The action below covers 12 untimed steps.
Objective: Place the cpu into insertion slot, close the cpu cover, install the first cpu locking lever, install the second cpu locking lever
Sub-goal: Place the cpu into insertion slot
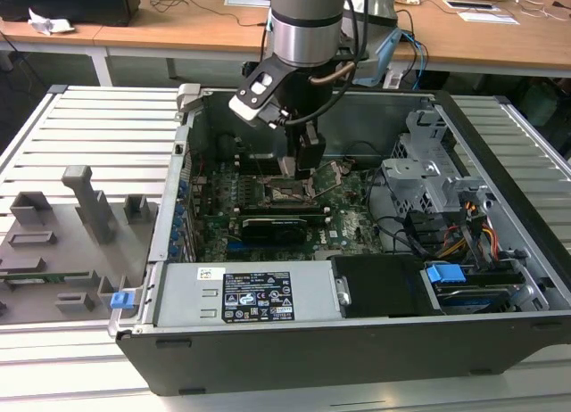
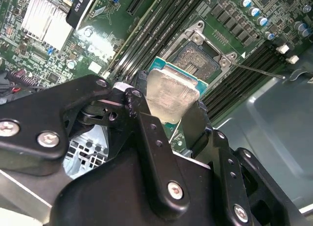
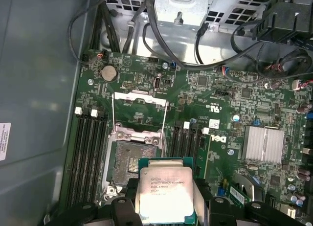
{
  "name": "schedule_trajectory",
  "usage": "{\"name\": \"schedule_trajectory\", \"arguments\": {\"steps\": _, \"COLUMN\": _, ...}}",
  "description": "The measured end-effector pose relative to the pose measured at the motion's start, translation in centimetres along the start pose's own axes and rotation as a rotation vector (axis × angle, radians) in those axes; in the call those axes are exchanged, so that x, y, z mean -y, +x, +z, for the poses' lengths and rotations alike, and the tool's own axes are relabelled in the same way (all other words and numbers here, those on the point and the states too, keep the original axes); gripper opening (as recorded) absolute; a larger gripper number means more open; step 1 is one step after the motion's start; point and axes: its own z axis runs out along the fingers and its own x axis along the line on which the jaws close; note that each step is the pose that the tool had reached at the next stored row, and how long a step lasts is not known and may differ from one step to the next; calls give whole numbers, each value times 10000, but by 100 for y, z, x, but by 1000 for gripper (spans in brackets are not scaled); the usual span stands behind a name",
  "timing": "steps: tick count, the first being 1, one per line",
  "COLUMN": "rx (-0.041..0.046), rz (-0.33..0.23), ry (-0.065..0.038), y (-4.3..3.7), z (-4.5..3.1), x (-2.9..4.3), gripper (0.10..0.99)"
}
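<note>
My gripper [image 3: 166, 209] is shut on the cpu [image 3: 164, 194], a flat square chip with a silver top and a green edge, held by two opposite sides between black fingers [image 3: 122, 206]. In the second wrist view the cpu [image 2: 171, 96] hangs just above the green board, offset to one side of the insertion slot [image 2: 198, 59]. The dark insertion slot [image 3: 128, 162] lies bare. Its silvery cpu cover [image 3: 139, 95] is swung open, away from the slot. A thin locking lever [image 2: 254, 69] sticks out beside the slot. In the exterior view the gripper [image 1: 302, 162] hovers over the insertion slot [image 1: 284, 193] inside the open case.
A long black expansion card [image 1: 281, 225] sits just in front of the socket. Memory slots [image 3: 88, 147] flank it, and a finned heat sink [image 3: 264, 143] lies beyond. Cables [image 3: 195, 55] and a metal drive cage [image 1: 428, 176] crowd the exterior view's right. Grey fixtures [image 1: 71, 225] stand outside the case.
</note>
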Motion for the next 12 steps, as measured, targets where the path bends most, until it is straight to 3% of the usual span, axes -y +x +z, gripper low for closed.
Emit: {"name": "schedule_trajectory", "arguments": {"steps": 12, "rx": 1, "rz": 96, "ry": 36, "y": -1, "z": 52, "x": 3, "gripper": 525}}
